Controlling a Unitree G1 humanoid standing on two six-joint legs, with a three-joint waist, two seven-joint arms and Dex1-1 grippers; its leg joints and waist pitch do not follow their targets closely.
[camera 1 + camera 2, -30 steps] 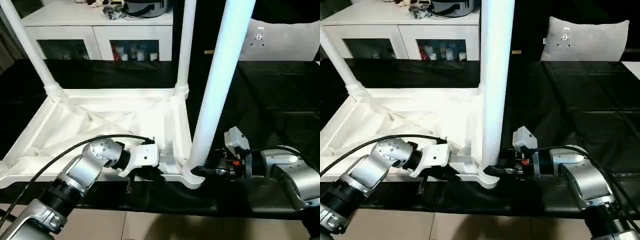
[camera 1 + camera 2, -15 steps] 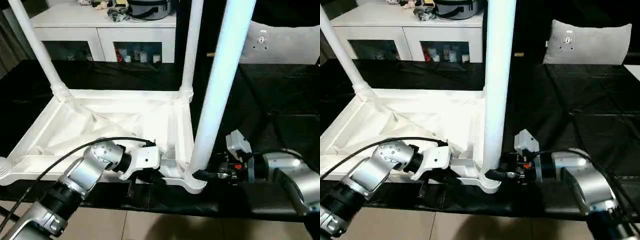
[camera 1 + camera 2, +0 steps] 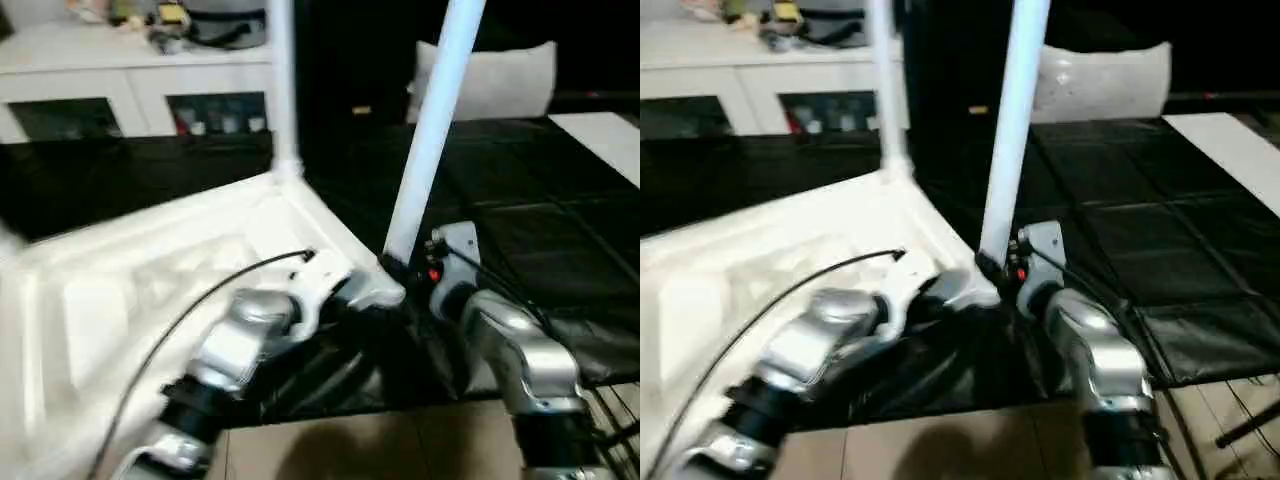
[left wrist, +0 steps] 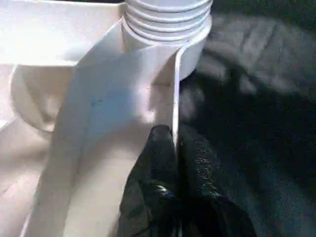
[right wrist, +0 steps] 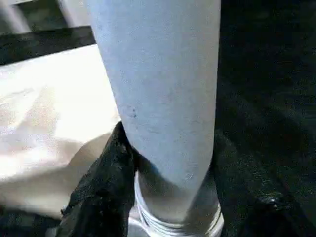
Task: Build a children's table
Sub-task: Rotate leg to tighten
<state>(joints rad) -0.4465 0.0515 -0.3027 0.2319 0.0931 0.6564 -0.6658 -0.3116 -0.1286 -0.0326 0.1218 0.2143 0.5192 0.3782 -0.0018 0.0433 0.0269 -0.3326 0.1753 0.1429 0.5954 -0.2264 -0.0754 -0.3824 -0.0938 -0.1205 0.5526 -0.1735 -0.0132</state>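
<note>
Two white legs stand upright in corner sockets of the inverted tabletop (image 3: 120,290) on the black surface (image 3: 560,240). The near leg (image 3: 432,120) rises from the near corner socket (image 4: 168,29); the right gripper (image 5: 168,197) clamps its base. The left gripper (image 4: 173,163) pinches the tabletop's thin rim beside that socket. The far leg (image 3: 283,80) stands behind, before a white cabinet (image 3: 130,90).
</note>
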